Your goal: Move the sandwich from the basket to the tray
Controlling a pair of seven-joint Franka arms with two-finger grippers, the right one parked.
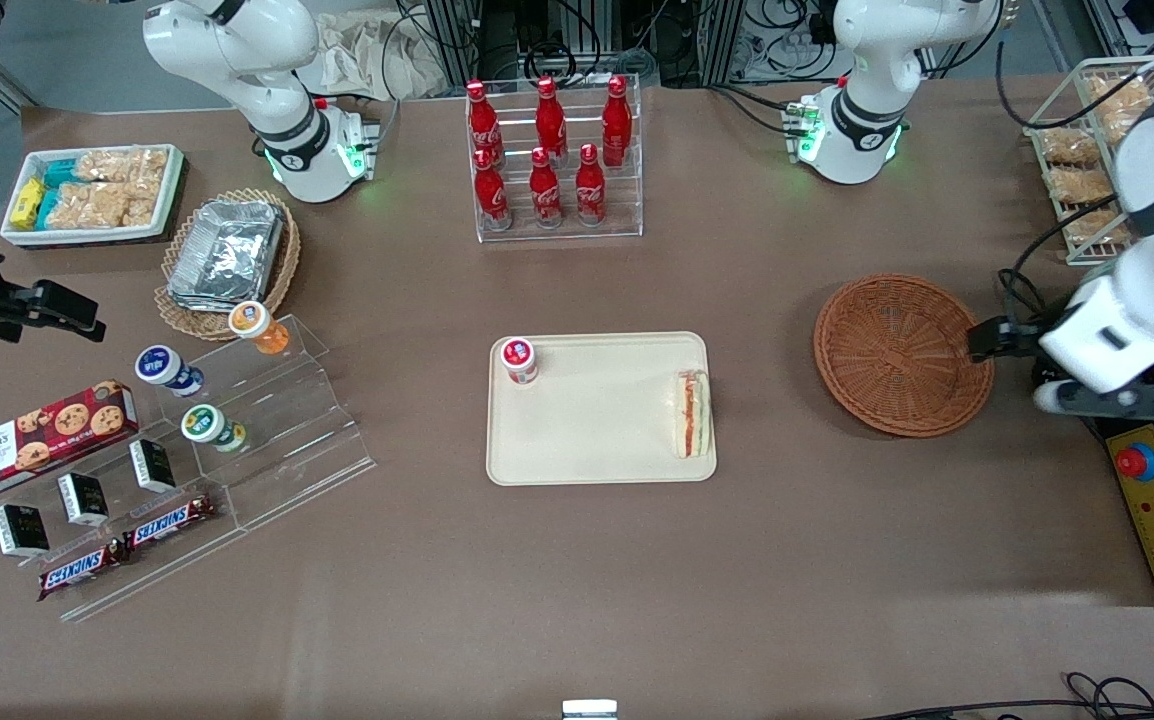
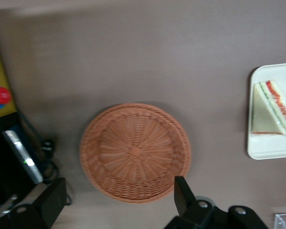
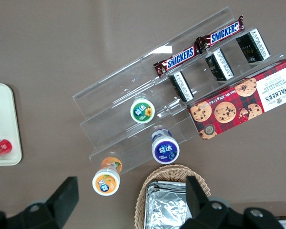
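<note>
Lying on tray [image 1: 597,440], sandwich [image 1: 693,414] well apart from open gripper [image 2: 119,200].

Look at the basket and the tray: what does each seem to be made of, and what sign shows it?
The basket looks like reddish-brown woven wicker: ringed strands show, with a matte finish. The tray looks like smooth cream plastic, probably moulded, given its rounded corners and low rim. The gripper hovers open above the basket's edge.
</note>
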